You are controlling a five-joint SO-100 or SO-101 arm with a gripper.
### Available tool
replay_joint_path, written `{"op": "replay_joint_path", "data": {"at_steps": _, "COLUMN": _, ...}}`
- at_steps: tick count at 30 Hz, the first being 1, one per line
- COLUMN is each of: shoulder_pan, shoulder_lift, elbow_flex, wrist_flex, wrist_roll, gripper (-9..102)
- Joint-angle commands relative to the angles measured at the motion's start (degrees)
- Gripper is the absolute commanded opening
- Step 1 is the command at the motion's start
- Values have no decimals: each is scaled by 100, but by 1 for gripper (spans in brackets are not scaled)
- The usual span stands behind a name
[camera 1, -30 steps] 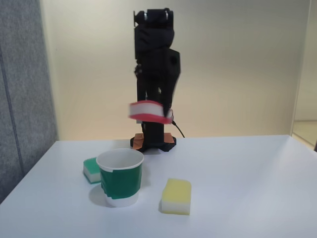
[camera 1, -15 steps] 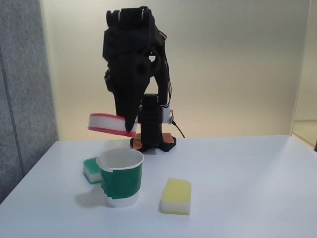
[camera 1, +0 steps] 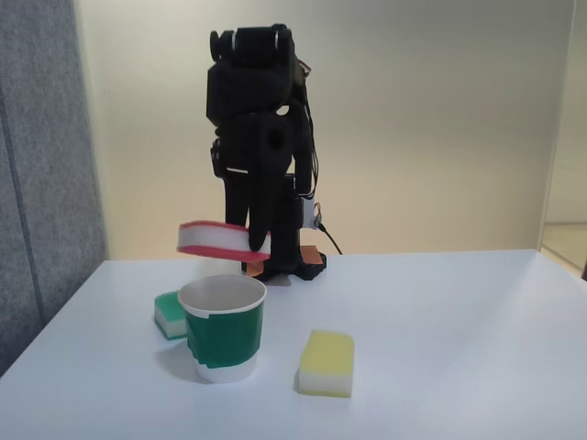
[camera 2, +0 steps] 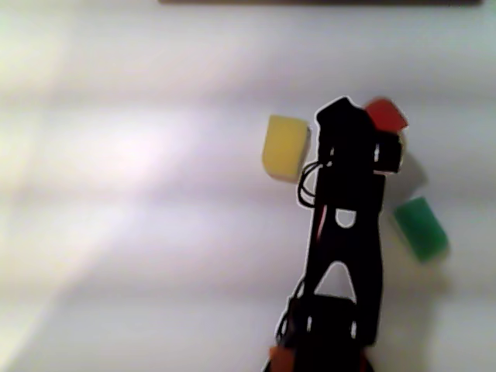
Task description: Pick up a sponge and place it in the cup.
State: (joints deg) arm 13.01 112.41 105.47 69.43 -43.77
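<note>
The white table (camera 1: 440,321) carries all items. The black arm (camera 1: 261,119) stands at the far side in the fixed view, bent forward over the near left area. The cup (camera 1: 223,328) stands upright near the front left, mouth open and empty so far as its interior shows. A yellow-and-white sponge (camera 1: 326,363) lies just right of the cup; a green-and-white sponge (camera 1: 169,314) lies just behind its left side, partly hidden.

The sponge (camera 1: 213,238) hangs in the air above the cup, lying roughly flat and reaching left of the gripper (camera 1: 258,242). In the other view the sponge (camera 2: 386,115) shows red past the arm's tip.

Risks, as judged: the sponge is held at one end and sits crosswise, so release at this attitude could land it across the rim or tip the light cup. Whether it is centred over the mouth in depth cannot be told.

The jaws stand narrow, clamped on the sponge's right end.
</note>
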Motion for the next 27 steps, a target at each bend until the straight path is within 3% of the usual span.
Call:
{"op": "replay_joint_path", "data": {"at_steps": 1, "shoulder_pan": 26, "shoulder_lift": 237, "elbow_flex": 44, "wrist_flex": -53, "wrist_roll": -176, "gripper": 27}}
{"op": "replay_joint_path", "data": {"at_steps": 6, "shoulder_pan": 18, "shoulder_lift": 246, "elbow_flex": 18, "wrist_flex": -167, "wrist_roll": -220, "gripper": 38}}
{"op": "replay_joint_path", "data": {"at_steps": 9, "shoulder_pan": 18, "shoulder_lift": 299, "elbow_flex": -9, "wrist_flex": -185, "wrist_roll": -105, "gripper": 37}}
{"op": "replay_joint_path", "data": {"at_steps": 12, "shoulder_pan": -9, "shoulder_lift": 466, "elbow_flex": 9, "wrist_flex": -202, "wrist_roll": 149, "gripper": 30}}
{"op": "replay_joint_path", "data": {"at_steps": 13, "shoulder_pan": -44, "shoulder_lift": 571, "elbow_flex": 35, "wrist_flex": -149, "wrist_roll": 378, "gripper": 23}}
{"op": "replay_joint_path", "data": {"at_steps": 17, "shoulder_pan": -343, "shoulder_lift": 1169, "elbow_flex": 316, "wrist_flex": -132, "wrist_roll": 1837, "gripper": 7}}
{"op": "replay_joint_path", "data": {"at_steps": 22, "shoulder_pan": -615, "shoulder_lift": 2171, "elbow_flex": 721, "wrist_flex": -105, "wrist_roll": 3630, "gripper": 4}}
{"op": "replay_joint_path", "data": {"at_steps": 27, "shoulder_pan": -800, "shoulder_lift": 3261, "elbow_flex": 1345, "wrist_flex": 202, "wrist_roll": 4271, "gripper": 0}}
